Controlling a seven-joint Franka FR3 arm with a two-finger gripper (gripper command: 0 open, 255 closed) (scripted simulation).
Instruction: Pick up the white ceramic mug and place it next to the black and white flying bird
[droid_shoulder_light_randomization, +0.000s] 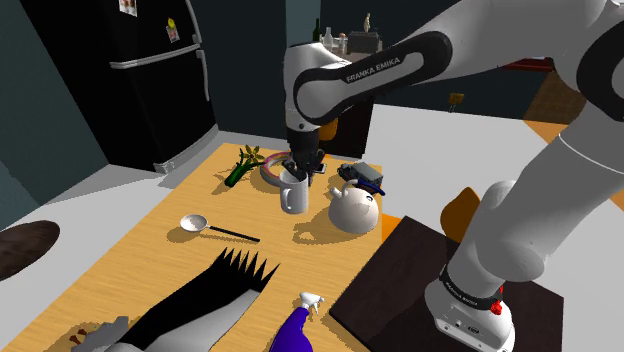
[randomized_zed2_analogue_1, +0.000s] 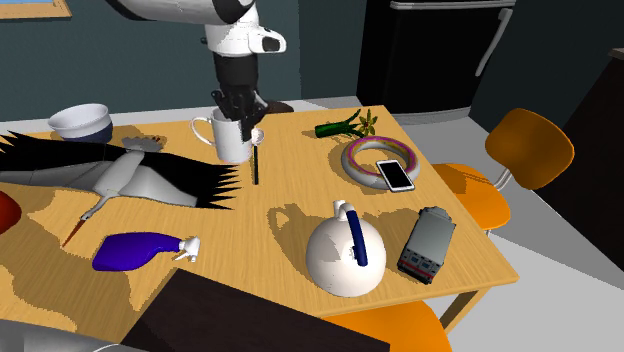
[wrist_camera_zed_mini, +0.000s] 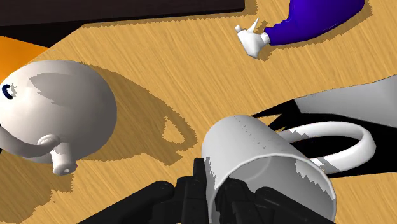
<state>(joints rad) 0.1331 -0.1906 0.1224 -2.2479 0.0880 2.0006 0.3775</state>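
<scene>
One white mug (droid_shoulder_light_randomization: 293, 192) is the thing that matters here. It hangs from the pincer (droid_shoulder_light_randomization: 298, 170), whose black fingers pinch the mug's wall at the rim, one inside and one outside. I judge it is well above the counter (droid_shoulder_light_randomization: 130, 250). The step in hand looks like the carry: the grasp is made and the placing is not yet done.

In the shoulder view the black and white bird (droid_shoulder_light_randomization: 205, 305) lies at about seven o'clock from the mug. In the second exterior view it lies between eight and nine o'clock, with its black wingtips near the mug. The next move calls for a short carry that way with the mug kept upright. It should then be lowered onto bare wood just beside the wing, not on the feathers and not on the ladle (droid_shoulder_light_randomization: 205, 226). Only then should the pincer spread.

Counted:
- one mug
- one bird
- one ladle
- one white teapot (randomized_zed2_analogue_1: 340, 255) with a blue handle
- one purple spray bottle (randomized_zed2_analogue_1: 135, 250)
- one ring (randomized_zed2_analogue_1: 365, 158) with one phone (randomized_zed2_analogue_1: 395, 175) lying on it
- one bowl (randomized_zed2_analogue_1: 80, 122)
- two orange chairs (randomized_zed2_analogue_1: 525, 145)
</scene>
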